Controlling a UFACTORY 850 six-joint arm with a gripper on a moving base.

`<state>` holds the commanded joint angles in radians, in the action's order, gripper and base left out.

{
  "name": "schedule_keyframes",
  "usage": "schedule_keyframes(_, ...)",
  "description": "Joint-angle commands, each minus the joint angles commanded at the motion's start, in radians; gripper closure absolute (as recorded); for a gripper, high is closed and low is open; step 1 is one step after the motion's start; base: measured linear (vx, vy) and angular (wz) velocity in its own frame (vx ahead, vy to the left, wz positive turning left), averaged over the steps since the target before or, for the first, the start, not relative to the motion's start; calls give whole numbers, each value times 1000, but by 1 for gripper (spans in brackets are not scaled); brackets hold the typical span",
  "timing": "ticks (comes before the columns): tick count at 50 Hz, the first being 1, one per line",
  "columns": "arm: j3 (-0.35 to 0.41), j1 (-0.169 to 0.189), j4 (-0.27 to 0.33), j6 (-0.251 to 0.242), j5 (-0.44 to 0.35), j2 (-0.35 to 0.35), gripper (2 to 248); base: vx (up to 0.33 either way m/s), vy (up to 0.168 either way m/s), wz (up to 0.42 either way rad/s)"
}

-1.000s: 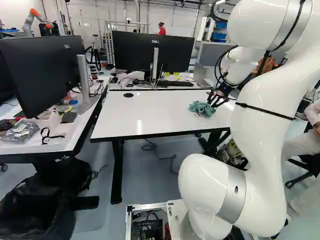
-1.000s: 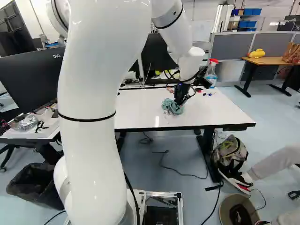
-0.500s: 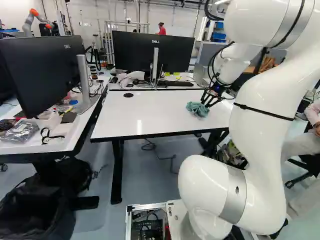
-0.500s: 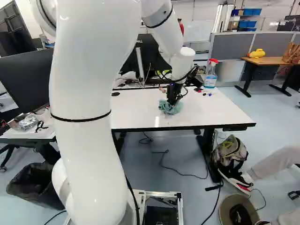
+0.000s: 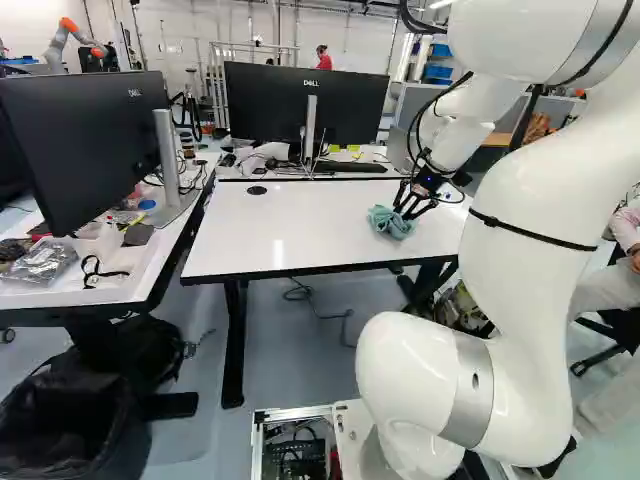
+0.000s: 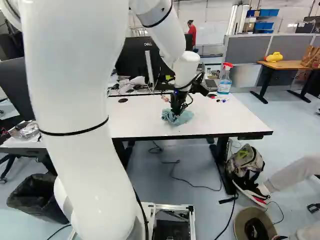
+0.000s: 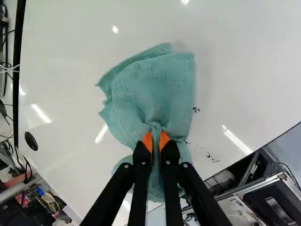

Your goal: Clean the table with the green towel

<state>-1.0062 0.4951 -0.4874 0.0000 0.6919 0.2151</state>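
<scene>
gripper: the gripper [image 5: 403, 212] is being kept clenched on a bunched fold of the towel [image 7: 155, 89], which is being pinched from two sides by the orange pads [image 7: 147, 140].
towel: in the left base view it is being held on the table [image 5: 300, 235], right of the middle; in the right base view it is being shown just right of the middle.
towel's lie: in the wrist view a wide, creased flap is being spread ahead of the fingers, and more cloth is being bunched under them.
arm: the arm [image 5: 525, 210] is being seen at the right of the left base view, its wrist being angled down over the table.
marks: small black marks [image 7: 209, 156] are being shown on the white top, beside the towel.
spray bottle: the bottle [image 6: 225, 81] is being seen upright by the table's far right corner, upper right in the right base view.
pens: the pens [image 6: 221, 100] are being seen near that corner.
monitor: the monitor [image 5: 350, 105] is being held up by its stand beyond the table, upper middle of the left base view.
</scene>
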Motion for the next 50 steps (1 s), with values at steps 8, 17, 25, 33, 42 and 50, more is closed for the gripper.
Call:
schedule_keyframes(8,44,-2,0,0,0,-36,213,0,0,0)
schedule_keyframes(17,94,1,0,0,0,-80,213,0,0,0)
schedule_keyframes(25,140,10,0,0,0,-120,213,0,0,0)
schedule_keyframes(33,182,27,0,0,0,-158,213,0,0,0)
schedule_keyframes(42,218,58,0,0,0,-192,213,0,0,0)
schedule_keyframes(50,218,90,0,0,0,-192,213,0,0,0)
